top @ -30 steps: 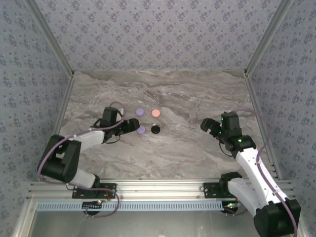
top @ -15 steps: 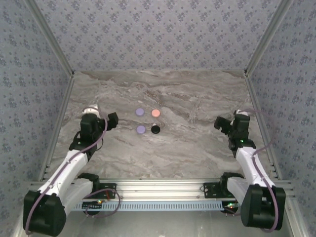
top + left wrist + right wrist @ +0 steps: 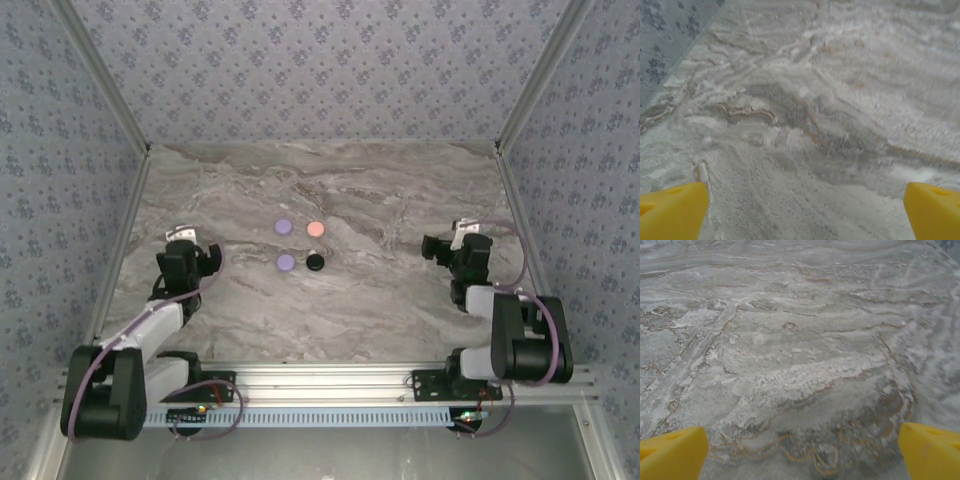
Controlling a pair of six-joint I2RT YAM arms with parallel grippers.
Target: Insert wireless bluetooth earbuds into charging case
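- At the centre of the counter (image 3: 380, 305), a tight square of four is formed by a lilac charging case (image 3: 283, 227) at 11 o'clock, a pink charging case (image 3: 316, 228) at 1 o'clock, a black charging case (image 3: 316, 262) at 5 o'clock and a second lilac charging case (image 3: 286, 262) at 7 o'clock.
- Each case is seen from above as a plain round disc. The earbuds are too small to be made out, so whether they are seated inside cannot be told.
- At 9 o'clock from the square, well apart from it, the left end effector (image 3: 190, 255) is held low over bare marble. Its jaws are spread wide and nothing is gripped; only stone is seen between the yellow fingertips (image 3: 672, 210).
- At 3 o'clock, equally far off, the right end effector (image 3: 442, 248) is likewise spread wide and empty, with bare counter between its fingertips (image 3: 672, 452).
- No insertion step is judged to be in hand: neither arm is near a case, so the moment is read as a pause before or after the fine work.
- Should a bud remain to be seated, a long reach inward to the square would be called for, followed by a narrow, careful pinch on a very small part.
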